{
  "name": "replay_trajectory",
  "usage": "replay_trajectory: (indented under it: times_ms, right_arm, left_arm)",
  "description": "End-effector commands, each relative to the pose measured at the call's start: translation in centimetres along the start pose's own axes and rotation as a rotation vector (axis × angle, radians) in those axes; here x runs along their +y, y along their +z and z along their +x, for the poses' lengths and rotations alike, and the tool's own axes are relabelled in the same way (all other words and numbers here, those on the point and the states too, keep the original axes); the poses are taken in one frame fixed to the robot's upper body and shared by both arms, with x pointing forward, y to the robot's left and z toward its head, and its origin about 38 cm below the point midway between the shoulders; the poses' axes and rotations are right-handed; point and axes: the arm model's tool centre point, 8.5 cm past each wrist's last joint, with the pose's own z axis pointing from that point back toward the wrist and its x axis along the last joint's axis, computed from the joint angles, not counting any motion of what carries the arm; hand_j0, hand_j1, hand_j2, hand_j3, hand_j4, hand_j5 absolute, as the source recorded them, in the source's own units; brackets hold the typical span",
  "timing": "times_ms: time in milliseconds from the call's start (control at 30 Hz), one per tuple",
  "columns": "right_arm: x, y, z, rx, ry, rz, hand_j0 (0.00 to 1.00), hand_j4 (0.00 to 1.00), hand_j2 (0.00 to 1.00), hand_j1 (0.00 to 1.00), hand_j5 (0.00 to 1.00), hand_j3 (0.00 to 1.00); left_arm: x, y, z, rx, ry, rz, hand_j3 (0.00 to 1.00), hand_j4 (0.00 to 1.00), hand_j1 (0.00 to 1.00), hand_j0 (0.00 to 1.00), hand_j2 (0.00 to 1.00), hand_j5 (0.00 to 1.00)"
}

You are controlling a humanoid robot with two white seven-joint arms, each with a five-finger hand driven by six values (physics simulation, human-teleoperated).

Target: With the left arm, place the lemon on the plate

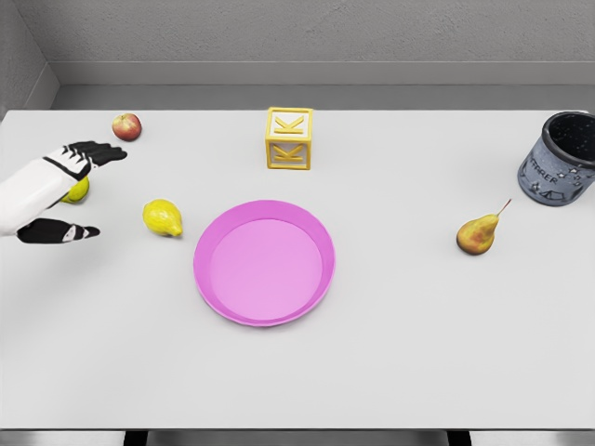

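The lemon [163, 217] lies on the counter [390, 353], just left of the pink plate [264, 263], its long axis running left to right. My left hand [67, 190] hovers further left, spread wide and empty, so the lemon sits to its right.

Between the left hand [65, 190] and the lemon [163, 217] lies bare white table [390, 362], nothing standing in that gap. A yellow-green fruit [77, 190] sits partly hidden behind the hand, and an apple [126, 126] lies farther back. From lemon to pink plate [264, 263] the way is open. The lettered block [289, 139] stands behind the plate; pear [481, 234] and dark cup [561, 159] sit well apart, right.
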Motion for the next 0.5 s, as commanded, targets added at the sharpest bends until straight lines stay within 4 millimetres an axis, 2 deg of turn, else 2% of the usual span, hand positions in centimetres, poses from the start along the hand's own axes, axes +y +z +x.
replay_trajectory:
  times_ms: [0,233,400,433,467]
  right_arm:
    - [0.0,0.0,-0.1,0.003,-0.013,-0.003,1.0,1.0,1.0,1.0,1.0,1.0]
    - [0.0,0.0,-0.2,0.005,0.001,0.001,1.0,1.0,1.0,1.0,1.0,1.0]
    - [0.0,0.0,-0.2,0.005,0.001,0.001,1.0,1.0,1.0,1.0,1.0,1.0]
    - [0.0,0.0,-0.2,0.005,0.001,0.001,1.0,1.0,1.0,1.0,1.0,1.0]
    - [0.0,0.0,-0.2,0.005,0.001,0.001,1.0,1.0,1.0,1.0,1.0,1.0]
  left_arm:
    - [0.0,0.0,0.1,-0.003,0.005,0.001,1.0,1.0,1.0,1.0,1.0,1.0]
    - [-0.1,0.1,-0.1,0.007,-0.008,-0.029,1.0,1.0,1.0,1.0,1.0,1.0]
    - [1.4,0.9,-0.8,0.008,-0.091,-0.152,1.0,1.0,1.0,1.0,1.0,1.0]
    - [1.1,-0.6,-0.2,-0.031,-0.105,-0.176,1.0,1.0,1.0,1.0,1.0,1.0]
    - [0.4,-3.0,0.9,-0.087,-0.149,-0.223,1.0,1.0,1.0,1.0,1.0,1.0]
